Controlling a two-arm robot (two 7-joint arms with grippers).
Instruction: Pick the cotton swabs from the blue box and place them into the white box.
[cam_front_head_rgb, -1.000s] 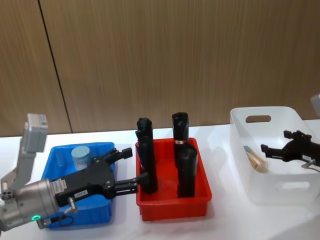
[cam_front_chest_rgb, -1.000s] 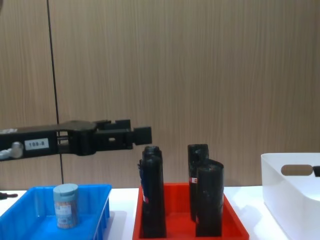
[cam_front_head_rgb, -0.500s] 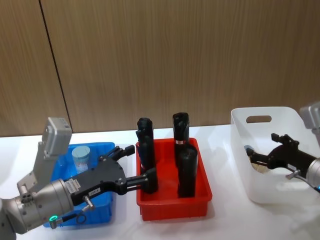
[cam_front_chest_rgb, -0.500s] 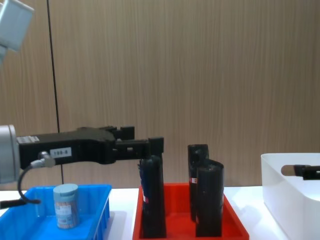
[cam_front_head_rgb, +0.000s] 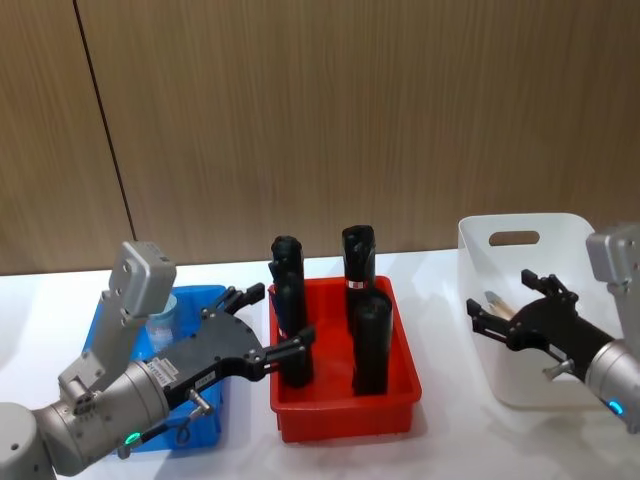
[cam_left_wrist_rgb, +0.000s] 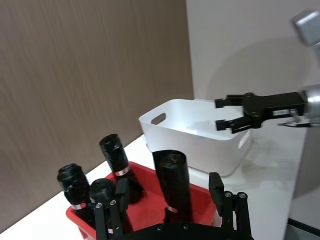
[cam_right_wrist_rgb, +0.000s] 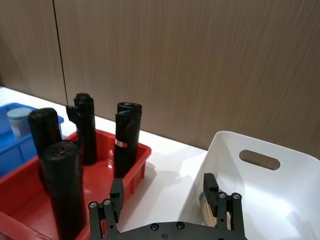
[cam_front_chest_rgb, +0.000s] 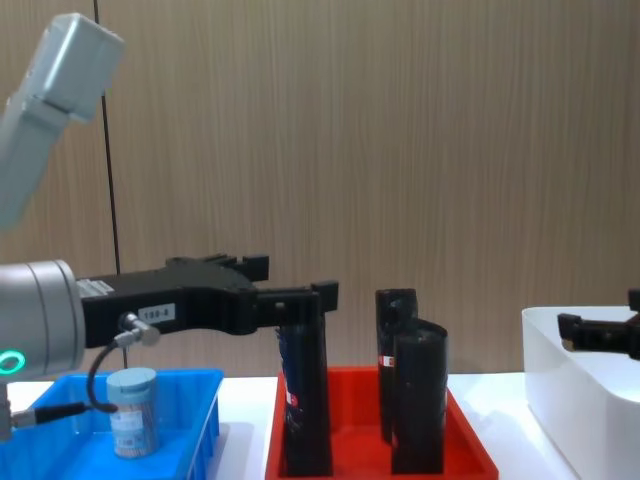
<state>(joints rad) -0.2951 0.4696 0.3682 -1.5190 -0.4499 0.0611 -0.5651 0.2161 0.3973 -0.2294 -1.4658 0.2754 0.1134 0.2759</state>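
Wood wall (cam_front_head_rgb: 300, 120) behind, white table (cam_front_head_rgb: 435, 275): left claw (cam_front_head_rgb: 280, 315) spread open over red tray's (cam_front_head_rgb: 340, 422) left edge, right claw (cam_front_head_rgb: 498, 298) released over white box (cam_front_head_rgb: 520, 385).

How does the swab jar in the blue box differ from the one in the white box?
The left jar stands upright in the blue box, lid on top; the right jar lies tipped over in the white box. The left jar shows nearly whole in the chest view; the right jar is partly hidden behind the right gripper. Both are small jars with tan swabs inside.
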